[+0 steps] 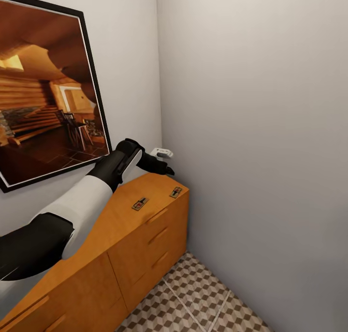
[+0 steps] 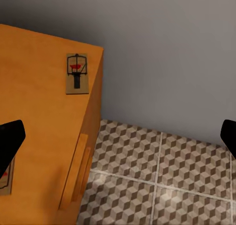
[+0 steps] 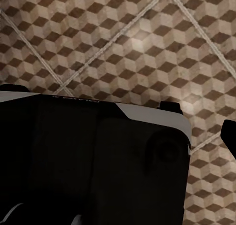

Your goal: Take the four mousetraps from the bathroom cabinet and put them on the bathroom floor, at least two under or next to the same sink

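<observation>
Wide-open left end effector (image 2: pixel 118 136), empty.

Two mousetraps (image 1: pixel 140 203) (image 1: pixel 175 192) lie on the cabinet (image 1: pixel 145 245), beside the corner wall (image 1: pixel 261 128).

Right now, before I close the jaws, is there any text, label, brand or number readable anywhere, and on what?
None readable in any view.
Near mousetrap: red mark, no legible lettering.
Far mousetrap: red patch and dark wire parts, no letters.
Framed picture: a wooden interior scene, no caption.
Cabinet, floor tiles, walls: no writing.
White wall fitting: too small to tell.
</observation>
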Controlling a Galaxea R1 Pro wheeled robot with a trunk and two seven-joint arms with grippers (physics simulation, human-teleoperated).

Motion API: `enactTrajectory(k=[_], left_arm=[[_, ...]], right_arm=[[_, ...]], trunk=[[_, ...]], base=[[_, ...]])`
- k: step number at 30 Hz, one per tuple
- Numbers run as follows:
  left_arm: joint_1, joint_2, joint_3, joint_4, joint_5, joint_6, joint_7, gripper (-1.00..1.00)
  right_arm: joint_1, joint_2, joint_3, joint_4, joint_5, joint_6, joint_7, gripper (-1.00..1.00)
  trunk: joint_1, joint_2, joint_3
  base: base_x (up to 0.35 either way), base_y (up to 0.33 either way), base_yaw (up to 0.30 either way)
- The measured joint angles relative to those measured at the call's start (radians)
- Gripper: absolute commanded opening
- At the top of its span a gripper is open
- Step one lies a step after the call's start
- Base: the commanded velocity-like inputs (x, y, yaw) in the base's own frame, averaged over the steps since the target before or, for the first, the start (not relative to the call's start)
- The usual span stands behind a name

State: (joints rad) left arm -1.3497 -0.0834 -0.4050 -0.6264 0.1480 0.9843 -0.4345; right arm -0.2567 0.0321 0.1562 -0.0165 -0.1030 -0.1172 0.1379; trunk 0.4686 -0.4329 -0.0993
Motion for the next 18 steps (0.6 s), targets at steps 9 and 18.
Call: enactTrajectory(k=[9, 18], left_arm=[[0.007, 0.000, 0.000, 0.001, 0.000, -0.001, 0.000, 1.00], [0.012, 0.000, 0.000, 0.002, 0.000, -0.003, 0.000, 1.00]], right_arm=[[0.000, 0.000, 0.000, 0.000, 0.000, 0.000, -0.001, 1.00], [0.000, 0.002, 0.000, 0.000, 0.000, 0.000, -0.003, 1.00]], trunk=[[0.000, 0.000, 0.000], [0.000, 0.000, 0.000]], base=[[0.000, 0.000, 0.000], [0.000, 0.000, 0.000]])
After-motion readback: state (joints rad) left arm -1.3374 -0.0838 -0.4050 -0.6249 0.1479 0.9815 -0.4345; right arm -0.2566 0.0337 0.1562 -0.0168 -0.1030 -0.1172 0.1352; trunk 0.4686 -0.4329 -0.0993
